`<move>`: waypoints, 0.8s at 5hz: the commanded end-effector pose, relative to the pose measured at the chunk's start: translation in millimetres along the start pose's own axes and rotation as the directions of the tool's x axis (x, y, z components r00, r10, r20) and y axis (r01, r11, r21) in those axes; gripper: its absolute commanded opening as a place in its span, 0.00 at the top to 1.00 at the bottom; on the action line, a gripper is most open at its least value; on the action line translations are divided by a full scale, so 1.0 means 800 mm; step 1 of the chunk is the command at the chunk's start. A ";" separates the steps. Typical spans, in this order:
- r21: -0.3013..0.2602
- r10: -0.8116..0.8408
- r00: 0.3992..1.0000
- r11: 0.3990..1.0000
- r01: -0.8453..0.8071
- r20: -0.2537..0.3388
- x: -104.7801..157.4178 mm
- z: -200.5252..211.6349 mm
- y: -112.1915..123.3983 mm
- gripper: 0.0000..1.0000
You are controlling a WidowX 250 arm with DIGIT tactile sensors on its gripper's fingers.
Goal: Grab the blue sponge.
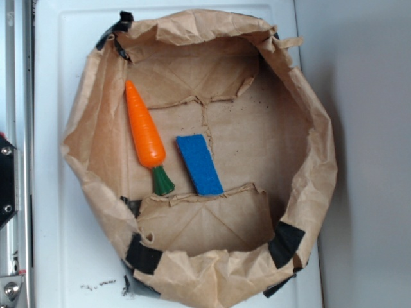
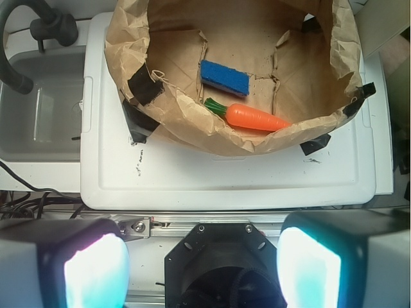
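The blue sponge (image 1: 199,164) is looking matte and faintly grainy, while the carrot (image 1: 144,132) is showing smooth, slightly glossy plastic (its green top duller). Crumpled brown paper bag (image 1: 316,138) is sitting on smooth white plastic board (image 2: 225,179).

The gripper (image 2: 202,266) is cut off by the bottom edge of the wrist view; only the upper portions of its two fingers (image 2: 83,269) show, blurred and glaring. The gripper does not appear in the exterior view. The paper bag (image 2: 192,125) is cropped at the top of the wrist view, and its near wall hides the lower edge of the toy carrot (image 2: 257,118). In the exterior view, the bag (image 1: 308,192) is cut off at the bottom edge.
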State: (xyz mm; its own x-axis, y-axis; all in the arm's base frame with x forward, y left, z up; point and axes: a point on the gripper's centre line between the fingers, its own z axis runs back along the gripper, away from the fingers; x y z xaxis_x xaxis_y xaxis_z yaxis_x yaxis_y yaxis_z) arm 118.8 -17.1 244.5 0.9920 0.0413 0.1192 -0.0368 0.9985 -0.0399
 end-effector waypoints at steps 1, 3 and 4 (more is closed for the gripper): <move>0.000 0.000 1.000 1.000 0.000 0.000 0.000 0.000 0.000 0.00; -0.024 -0.093 0.994 0.995 0.094 0.051 0.030 -0.011 -0.003 0.00; -0.061 -0.129 0.990 0.989 0.132 0.060 0.004 -0.015 0.007 0.00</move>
State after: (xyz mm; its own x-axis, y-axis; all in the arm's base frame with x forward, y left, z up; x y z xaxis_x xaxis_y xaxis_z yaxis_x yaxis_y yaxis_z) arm 120.4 -13.7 229.9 0.9796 -0.0985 0.1754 0.1150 0.9896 -0.0862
